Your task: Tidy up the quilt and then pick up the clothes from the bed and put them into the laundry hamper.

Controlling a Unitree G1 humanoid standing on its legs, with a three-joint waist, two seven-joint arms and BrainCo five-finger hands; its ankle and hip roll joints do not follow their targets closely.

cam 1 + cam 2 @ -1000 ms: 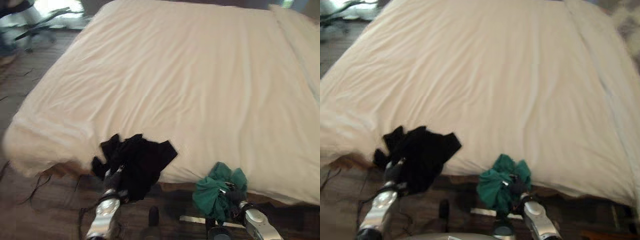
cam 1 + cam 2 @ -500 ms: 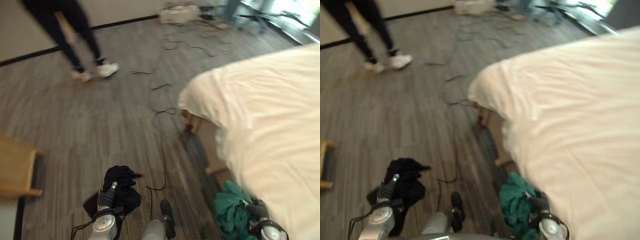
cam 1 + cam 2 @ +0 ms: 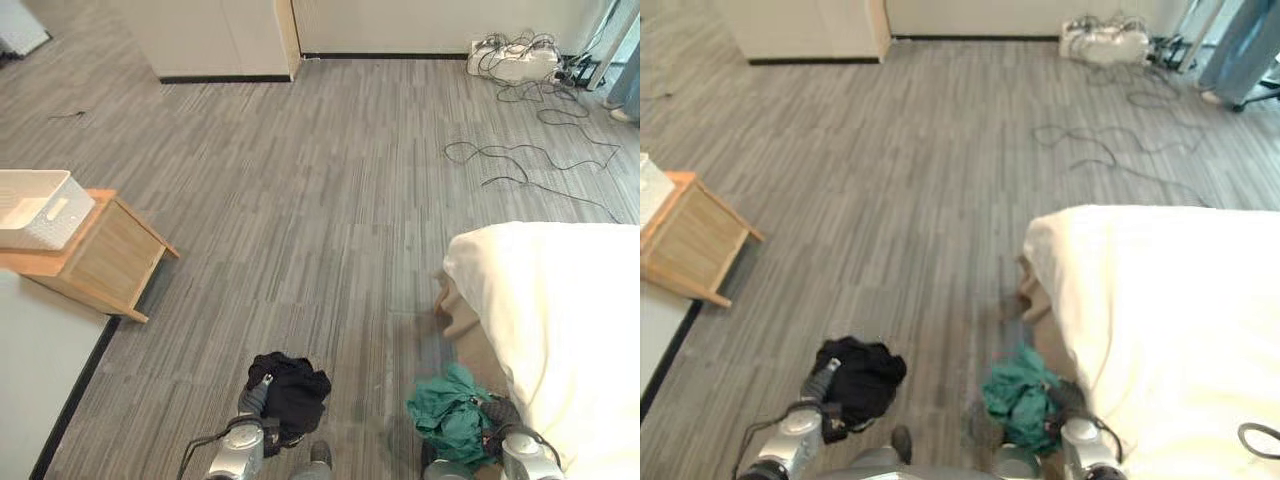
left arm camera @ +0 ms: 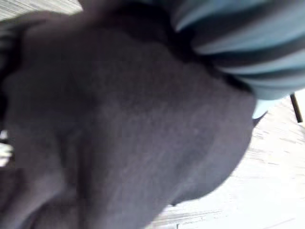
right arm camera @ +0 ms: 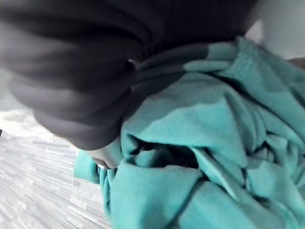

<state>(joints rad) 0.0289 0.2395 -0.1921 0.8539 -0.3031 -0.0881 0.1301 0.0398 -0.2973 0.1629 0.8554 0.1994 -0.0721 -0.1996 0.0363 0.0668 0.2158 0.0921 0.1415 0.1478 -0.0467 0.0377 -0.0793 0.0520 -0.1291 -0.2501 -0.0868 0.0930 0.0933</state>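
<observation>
Bunching into a dark, crumpled lump, the black garment (image 3: 293,392) sits at the near left of the scene, gathered at the end of the robot's left hand (image 3: 256,392) above the grey plank floor (image 3: 300,200). In the left wrist view the black cloth spreads right across in soft folds, with the hand's ribbed cover at one corner; the fingers are buried in the fabric, so whether they are curled on it cannot be told. The green garment (image 3: 450,412) is a rumpled teal wad of deep creases, held up at the near right, just beside the near left corner of the bed. The right hand (image 3: 497,412) lies against its right side, and in the right wrist view the teal folds (image 5: 200,143) press up to the dark cover; its fingers are closing on the cloth. The quilt (image 3: 570,320) is pale cream and lies smooth over the bed at the right, its corner hanging down towards the floor. At the far left a white hamper (image 3: 38,208) with slotted sides stands on a low wooden stand (image 3: 100,260). Loose cables (image 3: 530,165) trail over the floor at the far right, running up to a white heap (image 3: 510,58) by the wall.
</observation>
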